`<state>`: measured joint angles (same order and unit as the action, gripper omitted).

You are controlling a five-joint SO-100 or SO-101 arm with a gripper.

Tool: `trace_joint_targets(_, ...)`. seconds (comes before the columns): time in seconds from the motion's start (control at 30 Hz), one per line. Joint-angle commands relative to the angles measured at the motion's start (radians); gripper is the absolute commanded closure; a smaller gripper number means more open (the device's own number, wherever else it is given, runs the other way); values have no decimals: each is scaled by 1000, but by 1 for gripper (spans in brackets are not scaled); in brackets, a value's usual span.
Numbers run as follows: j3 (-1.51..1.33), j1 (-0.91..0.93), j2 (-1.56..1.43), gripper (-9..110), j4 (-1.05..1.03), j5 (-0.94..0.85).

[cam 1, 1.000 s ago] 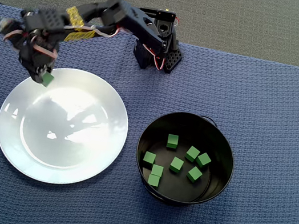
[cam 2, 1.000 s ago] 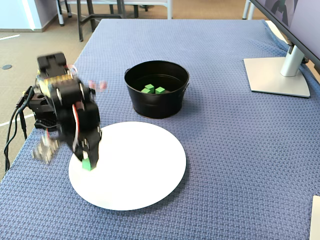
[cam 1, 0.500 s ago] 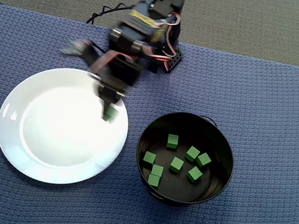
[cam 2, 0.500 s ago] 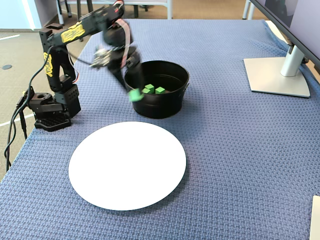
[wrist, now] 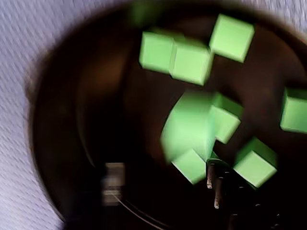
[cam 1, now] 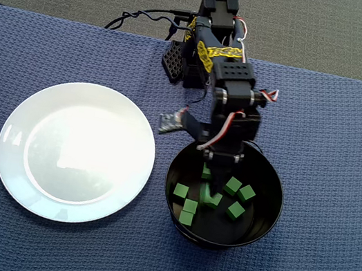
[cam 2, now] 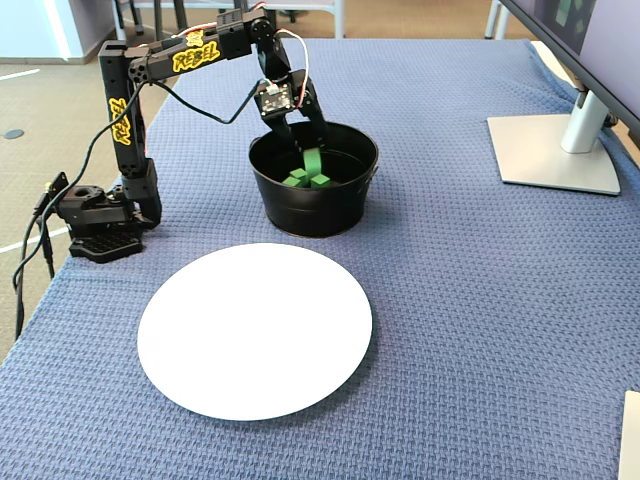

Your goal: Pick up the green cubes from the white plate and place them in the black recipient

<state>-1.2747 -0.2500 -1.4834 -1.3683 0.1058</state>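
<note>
Large glossy white plate (cam 2: 255, 330) nearest in the fixed view, now bare; the last cube has left it. Black two-finger gripper (cam 1: 216, 177) has swung from plate to round black metal pot (cam 1: 258, 225); small matte green cubes (cam 1: 231, 186) lie inside. All views show a blurred green cube (wrist: 188, 125) mid-pot; whether still pinched or released, cannot tell.

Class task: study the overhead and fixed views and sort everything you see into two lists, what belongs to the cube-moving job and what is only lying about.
Belongs to the job:
- green cubes, lying in the pot
- black recipient
- white plate, no cubes on it
- gripper, over the pot

Only lying about:
- monitor stand
- blue cloth
- cables by the arm's base
</note>
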Motion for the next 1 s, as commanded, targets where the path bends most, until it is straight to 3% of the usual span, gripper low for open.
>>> trace_joint_targets(0.0,8,2,-75,71,28,5)
trace_joint_targets(0.17,84,115,-261,77,-64,-80)
trace_joint_targets(0.37,-37,370,-535,101,-161,-233)
trace_joint_targets(0.53,-486,523,-834,102,32,-298)
trace_joint_targets(0.67,-792,526,-1100,102,23,-302)
trace_joint_targets(0.97,-1143,506,-1451,102,14,-221)
